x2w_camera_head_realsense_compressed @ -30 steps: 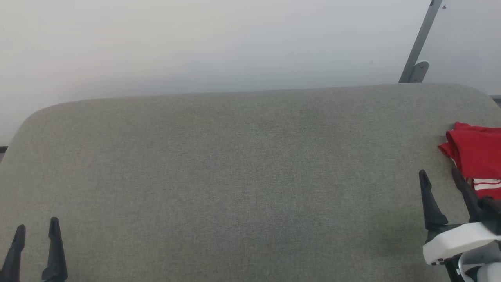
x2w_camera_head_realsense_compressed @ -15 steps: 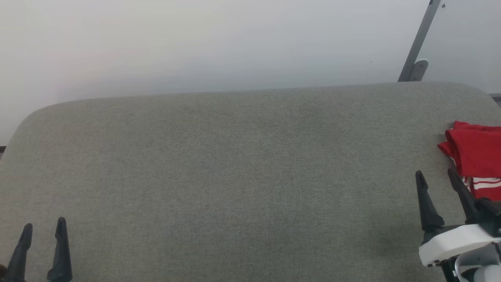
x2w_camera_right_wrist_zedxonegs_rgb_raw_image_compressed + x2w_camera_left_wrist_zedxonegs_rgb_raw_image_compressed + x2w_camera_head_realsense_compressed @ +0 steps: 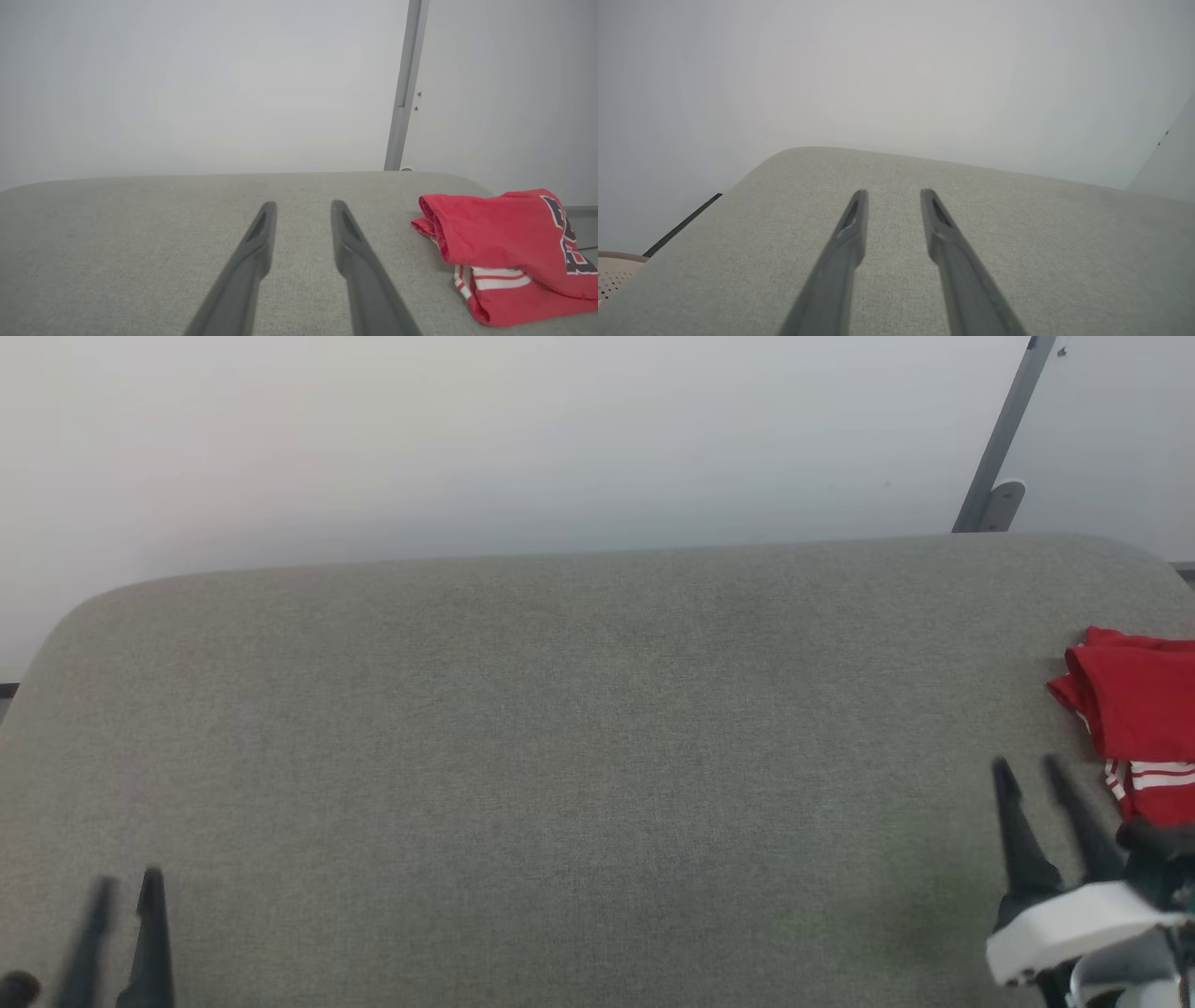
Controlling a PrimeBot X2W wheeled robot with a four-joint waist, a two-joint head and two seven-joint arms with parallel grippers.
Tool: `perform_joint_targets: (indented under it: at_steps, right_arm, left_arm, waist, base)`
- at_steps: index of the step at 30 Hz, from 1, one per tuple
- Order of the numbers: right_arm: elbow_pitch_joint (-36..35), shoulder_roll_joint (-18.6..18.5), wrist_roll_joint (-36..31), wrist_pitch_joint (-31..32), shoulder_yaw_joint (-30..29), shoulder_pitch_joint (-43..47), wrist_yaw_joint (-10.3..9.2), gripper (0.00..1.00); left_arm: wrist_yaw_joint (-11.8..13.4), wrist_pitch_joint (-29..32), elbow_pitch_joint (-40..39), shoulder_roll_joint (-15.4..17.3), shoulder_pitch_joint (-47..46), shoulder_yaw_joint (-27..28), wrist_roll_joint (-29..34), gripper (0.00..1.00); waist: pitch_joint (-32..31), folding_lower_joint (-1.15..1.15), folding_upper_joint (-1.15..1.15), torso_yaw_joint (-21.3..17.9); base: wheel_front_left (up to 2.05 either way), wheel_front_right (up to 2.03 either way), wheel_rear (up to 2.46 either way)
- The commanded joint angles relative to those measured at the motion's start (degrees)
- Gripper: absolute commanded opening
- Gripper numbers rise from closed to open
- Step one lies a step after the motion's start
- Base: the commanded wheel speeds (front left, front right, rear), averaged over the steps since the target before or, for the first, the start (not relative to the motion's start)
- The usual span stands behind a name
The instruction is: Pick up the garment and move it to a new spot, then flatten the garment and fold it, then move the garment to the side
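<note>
Padded table [image 3: 560, 709]: open surface across left and centre. Folded shirt [image 3: 1139, 709] lies at the right edge; a slanted metal post [image 3: 1005, 429] rises behind the far-right corner.

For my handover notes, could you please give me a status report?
Left pincer open, empty. Right pincer open, empty, beside garment. Garment bundled near table's right end. Nothing in the way.

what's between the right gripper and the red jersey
Nothing, just bare grey fabric surface between the right gripper and the red jersey, seen in the right wrist view.
</note>
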Motion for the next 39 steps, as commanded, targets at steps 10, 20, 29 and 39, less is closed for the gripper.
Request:
perform_joint_targets:
  at_steps: [10, 20, 29, 39]
  right_arm:
    - [2.6, 1.4, 8.6, 2.0, -0.3, 0.3, -0.01, 0.0]
    - [3.0, 2.1, 17.6, 3.6, -0.3, -0.3, -0.01, 0.0]
    - [3.4, 2.7, 25.6, 5.2, -0.4, -1.0, -0.02, 0.0]
    - [3.9, 3.3, 33.7, 6.8, -0.5, -1.6, -0.03, 0.0]
  left_arm:
    - [0.0, 2.6, 2.7, -3.2, -1.6, -1.2, -7.3, 0.0]
    - [0.0, 5.0, 3.5, -4.5, -3.5, -2.0, -14.9, 0.0]
    - [-0.1, 7.1, 4.2, -5.6, -5.2, -2.6, -21.8, 0.0]
    - [-0.1, 9.3, 4.9, -6.7, -7.0, -3.3, -28.6, 0.0]
  waist:
    - [0.1, 0.0, -0.01, 0.0]
    - [0.1, 0.0, -0.01, 0.1]
    - [0.2, 0.0, -0.01, 0.1]
    - [0.2, 0.0, -0.01, 0.2]
  base:
    - [0.0, 0.0, 0.0]
    - [0.0, 0.0, 0.0]
    - [0.0, 0.0, 0.0]
    - [0.0, 0.0, 0.0]
